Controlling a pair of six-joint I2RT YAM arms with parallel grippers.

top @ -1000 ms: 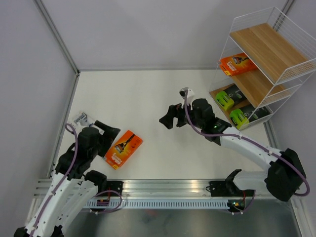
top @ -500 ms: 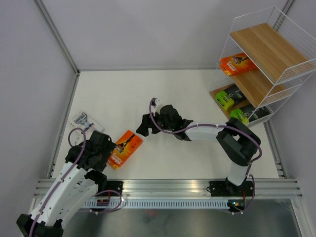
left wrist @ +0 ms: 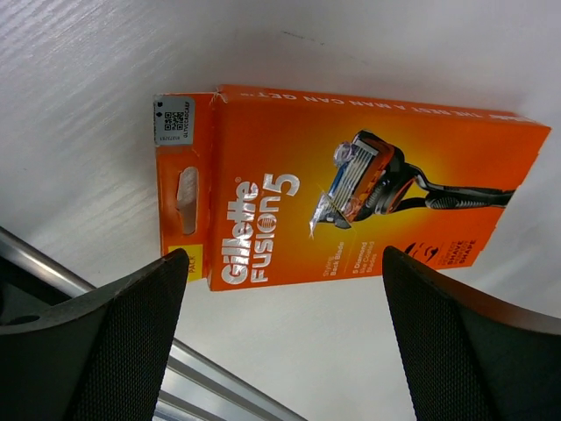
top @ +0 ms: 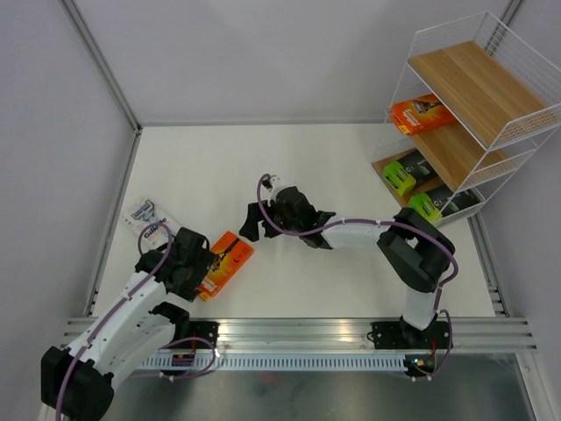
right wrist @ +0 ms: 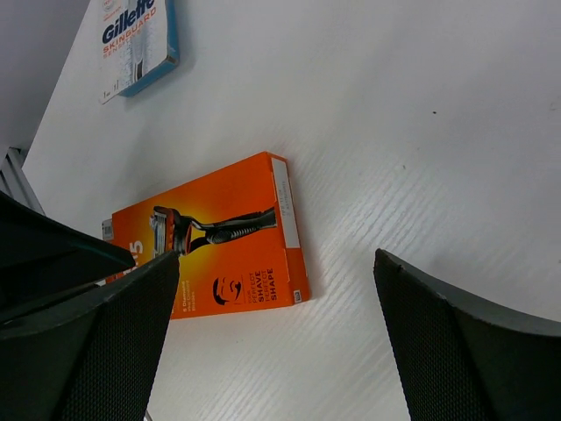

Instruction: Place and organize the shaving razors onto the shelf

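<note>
Orange razor pack (top: 224, 260) lies flat at lower left of the frame, well apart from the shelf (top: 463, 151) at upper right; both arms have just converged on it, left gripper (top: 200, 263) and right gripper (top: 250, 221) spread wide, empty, so pickup is pending.
</note>
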